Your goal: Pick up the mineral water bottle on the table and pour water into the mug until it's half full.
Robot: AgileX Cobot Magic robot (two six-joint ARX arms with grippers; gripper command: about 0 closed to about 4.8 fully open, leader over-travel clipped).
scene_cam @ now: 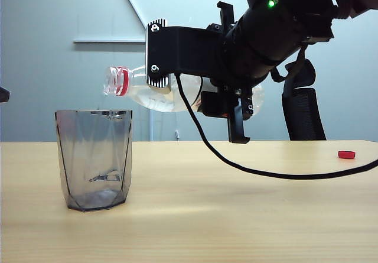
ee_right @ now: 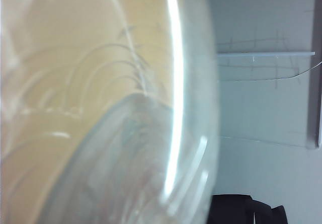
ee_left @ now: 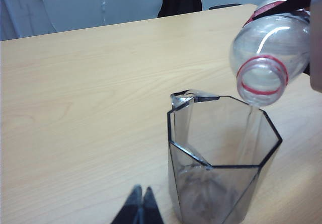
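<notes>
The mineral water bottle (scene_cam: 147, 91) lies almost level in the air, capless, its red-ringed mouth just over the mug's rim. My right gripper (scene_cam: 159, 77) is shut on its body. Water (scene_cam: 162, 101) pools along the bottle's low side, and none falls from the mouth (ee_left: 261, 80) into the mug (ee_left: 221, 148). The smoky-grey mug (scene_cam: 94, 159) stands on the table (scene_cam: 236, 216). The bottle's wall (ee_right: 126, 133) fills the right wrist view. My left gripper (ee_left: 141, 199) hovers shut and empty beside the mug.
A red bottle cap (scene_cam: 346, 154) lies on the table at the far right. A black cable (scene_cam: 266, 171) sags from the right arm. A black office chair (scene_cam: 304, 112) stands behind the table. A dark part (scene_cam: 3, 94) shows at the left edge.
</notes>
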